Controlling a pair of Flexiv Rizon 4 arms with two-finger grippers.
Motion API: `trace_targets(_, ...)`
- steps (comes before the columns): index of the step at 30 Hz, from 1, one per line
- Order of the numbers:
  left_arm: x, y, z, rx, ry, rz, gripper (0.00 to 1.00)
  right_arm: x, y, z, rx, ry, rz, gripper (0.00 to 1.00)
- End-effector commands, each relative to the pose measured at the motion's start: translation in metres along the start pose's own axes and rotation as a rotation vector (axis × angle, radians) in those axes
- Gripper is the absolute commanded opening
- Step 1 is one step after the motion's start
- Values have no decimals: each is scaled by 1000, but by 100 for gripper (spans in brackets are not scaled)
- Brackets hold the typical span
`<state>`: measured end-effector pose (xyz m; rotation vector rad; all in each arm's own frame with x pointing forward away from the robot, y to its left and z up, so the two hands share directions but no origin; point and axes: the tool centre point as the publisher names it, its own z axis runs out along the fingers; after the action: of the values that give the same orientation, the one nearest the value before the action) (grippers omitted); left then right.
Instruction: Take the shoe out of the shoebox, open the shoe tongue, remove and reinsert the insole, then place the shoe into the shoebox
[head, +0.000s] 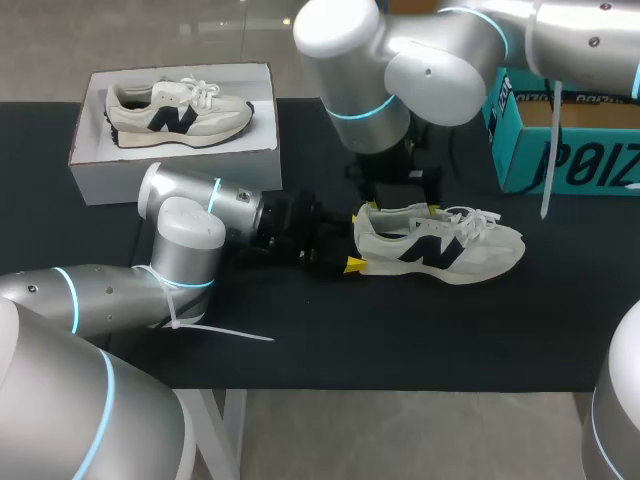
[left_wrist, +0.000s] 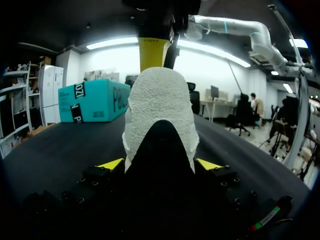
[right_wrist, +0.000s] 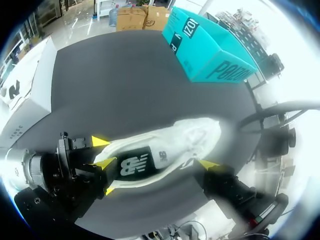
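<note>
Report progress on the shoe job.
Done: shoe is out on the table. In hand: left tool grips its heel, right tool sits at the collar. Left: insole out and back, then shoe into the white shoebox.

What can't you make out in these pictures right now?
Insole: every view, hidden inside the shoe.
Shoe's toe and laces: left wrist view, behind its own heel, held by the left end effector.
Teal box: head view, cut off by the edge and the right arm.
</note>
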<state>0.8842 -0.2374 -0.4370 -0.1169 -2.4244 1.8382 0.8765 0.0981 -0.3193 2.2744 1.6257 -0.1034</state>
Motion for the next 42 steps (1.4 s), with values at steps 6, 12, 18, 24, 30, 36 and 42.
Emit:
trace_targets(6, 0, 2, 2, -4, 2, 0, 0, -14, 2, 21, 17, 20, -26, 100)
trace_targets(12, 0, 2, 2, -4, 2, 0, 0, -10, 1, 33, 6, -1, -63, 100)
trace_targets(18, 0, 2, 2, -4, 2, 0, 0, -12, 5, 43, -5, -20, -84, 100)
trace_targets(24, 0, 2, 2, -4, 2, 0, 0, -13, 7, 54, -6, -34, -112, 100)
trace_targets(30, 0, 2, 2, -4, 2, 0, 0, -15, 1, 66, -2, -50, -145, 100)
trace_targets(36, 0, 2, 2, -4, 2, 0, 0, -21, 6, 70, -5, -63, -160, 100)
trace_targets(42, 0, 2, 2, -4, 2, 0, 0, -24, 8, 69, -14, -82, -195, 100)
